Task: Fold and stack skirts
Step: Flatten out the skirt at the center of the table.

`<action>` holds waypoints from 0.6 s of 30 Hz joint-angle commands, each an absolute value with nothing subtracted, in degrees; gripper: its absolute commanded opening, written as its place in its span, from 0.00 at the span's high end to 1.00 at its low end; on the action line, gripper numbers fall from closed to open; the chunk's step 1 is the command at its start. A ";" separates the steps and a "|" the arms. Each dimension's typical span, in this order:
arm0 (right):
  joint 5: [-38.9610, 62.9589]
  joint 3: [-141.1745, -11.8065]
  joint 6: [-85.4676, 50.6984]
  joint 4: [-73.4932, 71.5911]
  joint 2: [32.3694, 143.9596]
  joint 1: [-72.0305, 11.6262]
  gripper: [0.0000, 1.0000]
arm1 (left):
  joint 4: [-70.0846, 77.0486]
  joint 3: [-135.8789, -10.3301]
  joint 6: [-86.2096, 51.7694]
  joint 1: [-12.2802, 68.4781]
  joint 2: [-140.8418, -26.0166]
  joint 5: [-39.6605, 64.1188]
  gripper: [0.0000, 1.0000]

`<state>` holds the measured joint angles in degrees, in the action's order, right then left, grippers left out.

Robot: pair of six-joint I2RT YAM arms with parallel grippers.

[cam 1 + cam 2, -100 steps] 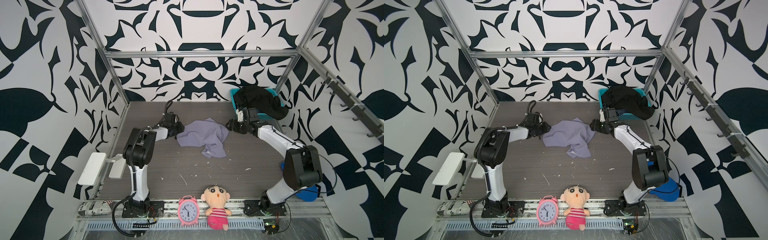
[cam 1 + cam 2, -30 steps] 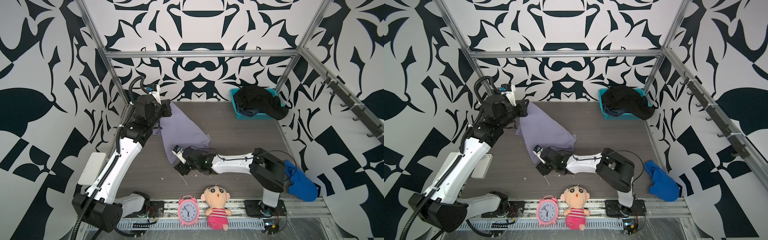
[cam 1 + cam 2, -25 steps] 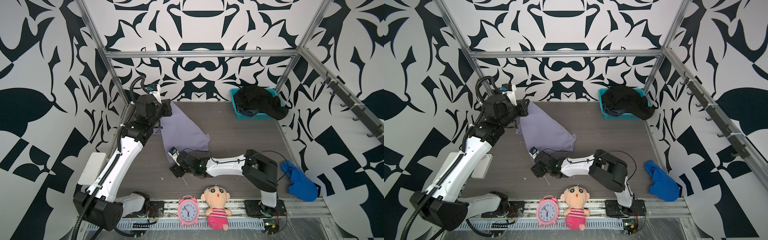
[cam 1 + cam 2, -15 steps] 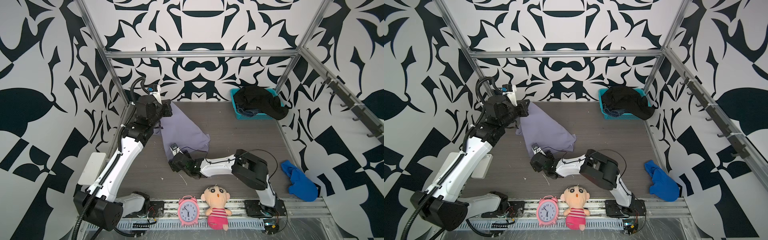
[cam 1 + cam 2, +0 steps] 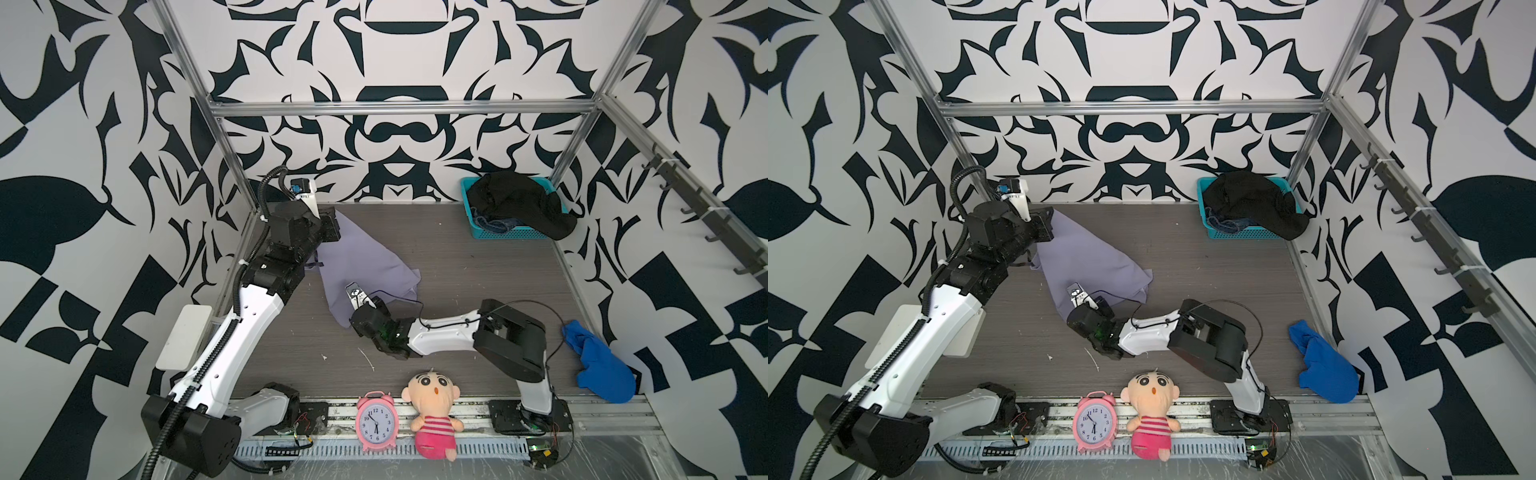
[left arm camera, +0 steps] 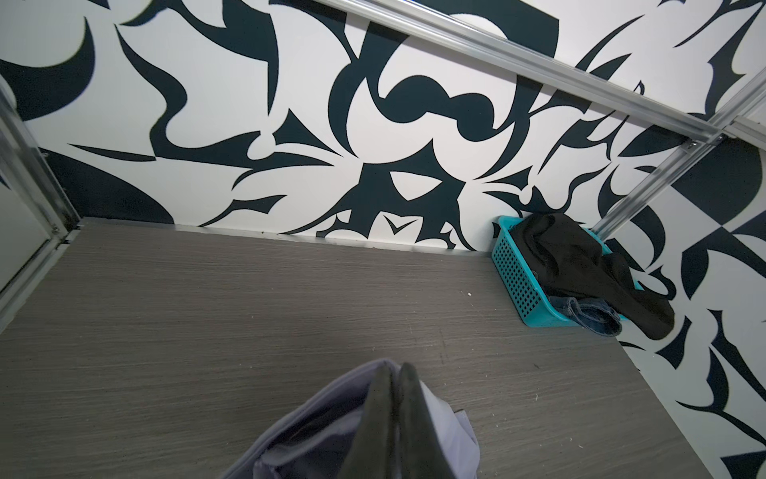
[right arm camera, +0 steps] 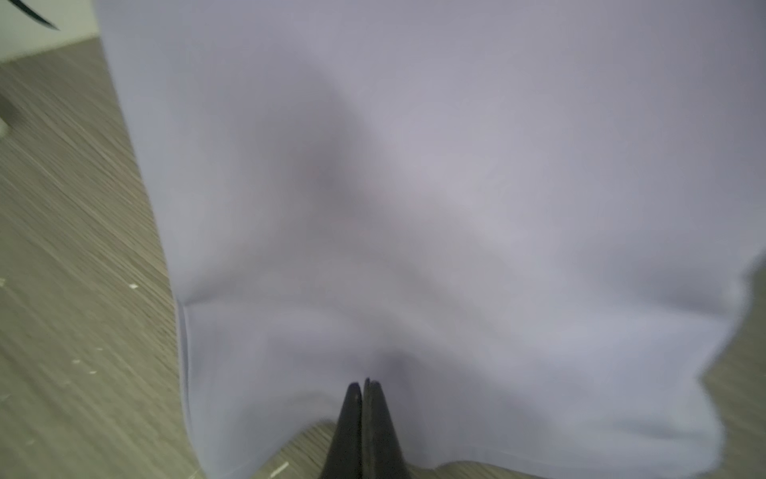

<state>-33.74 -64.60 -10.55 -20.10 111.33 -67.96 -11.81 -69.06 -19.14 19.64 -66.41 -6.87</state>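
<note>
Two skirts are lying in the basket (image 5: 513,235) in both top views, the black skirt (image 5: 519,203) over the denim skirt (image 5: 492,224). The lavender skirt (image 5: 365,266) is hanging from the left end effector (image 5: 334,222) near the surface's (image 5: 457,266) far left corner, its lower end trailing on the wood.

In the left wrist view, that end effector is clamping a bunched corner, which a hard tug could be pulling free.

In the right wrist view, the right end effector (image 7: 364,387) is sitting closed at the hem. Whether cloth is caught I cannot tell, so a lift risks leaving the hem behind.
</note>
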 commanded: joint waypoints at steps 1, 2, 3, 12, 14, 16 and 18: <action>-32.48 -63.42 -4.62 -21.54 103.19 -66.79 1.00 | -10.52 -68.86 -18.63 18.74 -64.38 -9.21 1.00; -28.87 -63.42 -4.78 -19.29 100.98 -65.39 1.00 | -10.86 -69.06 -18.70 18.57 -64.45 -9.14 1.00; -25.84 -63.37 -5.28 -17.09 98.91 -63.93 1.00 | -11.26 -69.40 -18.93 18.47 -64.59 -9.10 1.00; -14.95 -68.00 -3.89 -1.75 87.76 -54.30 1.00 | -16.07 -72.93 -23.03 18.11 -65.99 -14.91 1.00; -13.73 -69.05 -3.69 0.17 86.12 -52.74 1.00 | -16.56 -73.55 -23.03 18.15 -65.98 -15.12 1.00; -10.47 -71.49 -4.37 3.72 86.34 -51.68 1.00 | -16.53 -74.04 -23.62 18.16 -66.24 -15.40 1.00; -6.85 -71.60 -5.45 4.20 88.29 -52.08 1.00 | -16.43 -75.00 -24.38 18.15 -67.29 -14.99 1.00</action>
